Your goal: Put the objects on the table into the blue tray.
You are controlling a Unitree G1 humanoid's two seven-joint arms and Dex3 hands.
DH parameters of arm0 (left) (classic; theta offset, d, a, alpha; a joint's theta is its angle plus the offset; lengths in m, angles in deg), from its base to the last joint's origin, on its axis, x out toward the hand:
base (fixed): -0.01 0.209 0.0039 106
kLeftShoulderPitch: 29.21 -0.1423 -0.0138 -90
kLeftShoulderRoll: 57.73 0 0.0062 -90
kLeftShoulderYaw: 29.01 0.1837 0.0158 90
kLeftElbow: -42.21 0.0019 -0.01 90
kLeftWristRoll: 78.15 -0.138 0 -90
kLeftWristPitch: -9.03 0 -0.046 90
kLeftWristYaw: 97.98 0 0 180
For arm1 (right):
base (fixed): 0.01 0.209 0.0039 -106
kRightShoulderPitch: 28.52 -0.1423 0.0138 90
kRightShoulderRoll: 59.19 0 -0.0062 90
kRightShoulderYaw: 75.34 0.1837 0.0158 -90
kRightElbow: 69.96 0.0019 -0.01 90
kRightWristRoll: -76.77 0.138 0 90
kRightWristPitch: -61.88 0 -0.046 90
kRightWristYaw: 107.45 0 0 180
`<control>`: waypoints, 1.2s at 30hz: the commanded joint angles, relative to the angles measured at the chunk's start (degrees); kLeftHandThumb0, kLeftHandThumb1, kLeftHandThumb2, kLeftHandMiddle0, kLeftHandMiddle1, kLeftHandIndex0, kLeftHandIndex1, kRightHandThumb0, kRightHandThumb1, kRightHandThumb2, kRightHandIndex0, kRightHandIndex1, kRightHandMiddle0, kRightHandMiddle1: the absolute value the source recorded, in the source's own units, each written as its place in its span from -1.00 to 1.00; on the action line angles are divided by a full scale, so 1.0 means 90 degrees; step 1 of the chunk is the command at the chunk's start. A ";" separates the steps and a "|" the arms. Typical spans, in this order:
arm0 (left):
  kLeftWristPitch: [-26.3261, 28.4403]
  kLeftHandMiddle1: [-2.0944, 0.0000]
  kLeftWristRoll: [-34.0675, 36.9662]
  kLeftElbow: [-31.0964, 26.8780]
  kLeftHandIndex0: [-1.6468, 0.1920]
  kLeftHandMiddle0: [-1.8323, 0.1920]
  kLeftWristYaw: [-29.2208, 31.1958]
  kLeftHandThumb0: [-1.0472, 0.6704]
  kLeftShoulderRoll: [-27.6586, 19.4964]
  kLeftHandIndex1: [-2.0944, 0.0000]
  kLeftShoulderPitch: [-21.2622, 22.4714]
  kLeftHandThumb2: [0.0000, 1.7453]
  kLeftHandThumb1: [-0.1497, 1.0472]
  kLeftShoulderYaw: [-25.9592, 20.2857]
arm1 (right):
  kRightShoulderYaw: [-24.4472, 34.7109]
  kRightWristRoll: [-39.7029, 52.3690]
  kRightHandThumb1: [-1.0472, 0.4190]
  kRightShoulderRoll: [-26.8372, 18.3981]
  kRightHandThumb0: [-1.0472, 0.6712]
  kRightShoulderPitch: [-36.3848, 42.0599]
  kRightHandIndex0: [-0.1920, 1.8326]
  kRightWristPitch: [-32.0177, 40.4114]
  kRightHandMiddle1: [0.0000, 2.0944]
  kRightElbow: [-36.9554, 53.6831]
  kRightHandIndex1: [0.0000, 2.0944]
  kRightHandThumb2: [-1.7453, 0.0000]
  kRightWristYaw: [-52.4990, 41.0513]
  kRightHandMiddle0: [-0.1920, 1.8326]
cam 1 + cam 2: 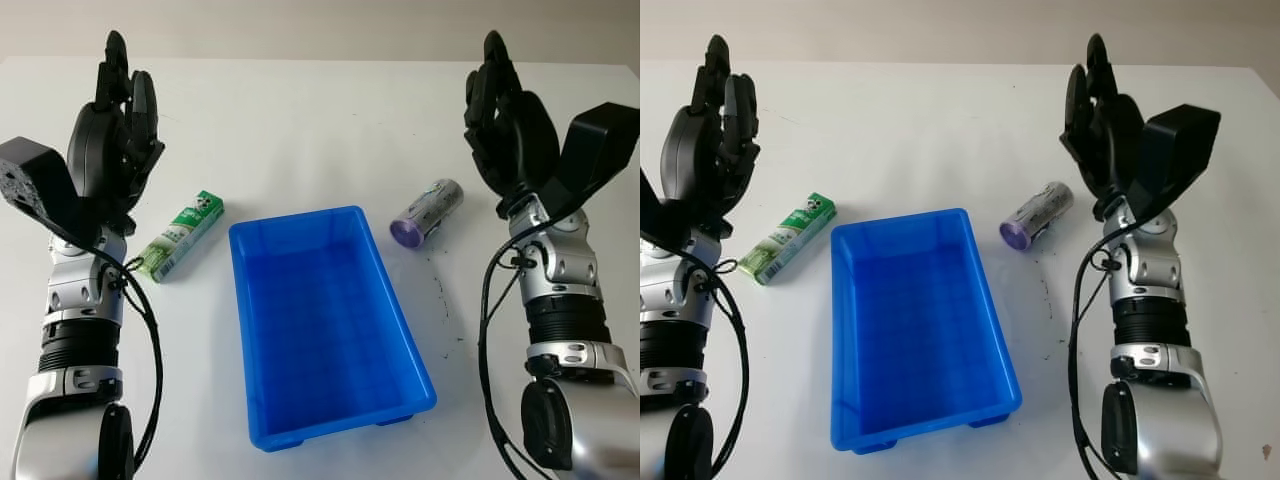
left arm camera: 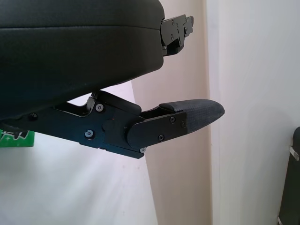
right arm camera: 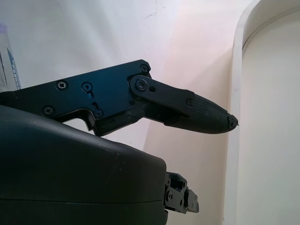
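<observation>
Both hands open: your left hand point(image 1: 112, 130) upper left, right hand point(image 1: 510, 125) upper right. Box point(image 1: 181, 235) and tube point(image 1: 427, 212) flank the empty tray point(image 1: 330, 425); the tube may roll if nudged.

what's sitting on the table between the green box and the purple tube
The blue tray lies between the green box and the purple tube, its far end in line with them, as both eye views show. It holds nothing yet.
</observation>
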 commanded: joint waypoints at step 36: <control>0.0245 1.00 0.0058 -0.0126 1.00 1.00 0.0213 -0.53 -0.0038 1.00 -0.0036 -0.28 1.00 0.0042 | -0.2993 -0.4624 -0.61 -0.3656 -0.46 -0.1120 -0.62 -0.3541 -0.89 -0.0508 -0.87 0.94 -0.2232 -0.58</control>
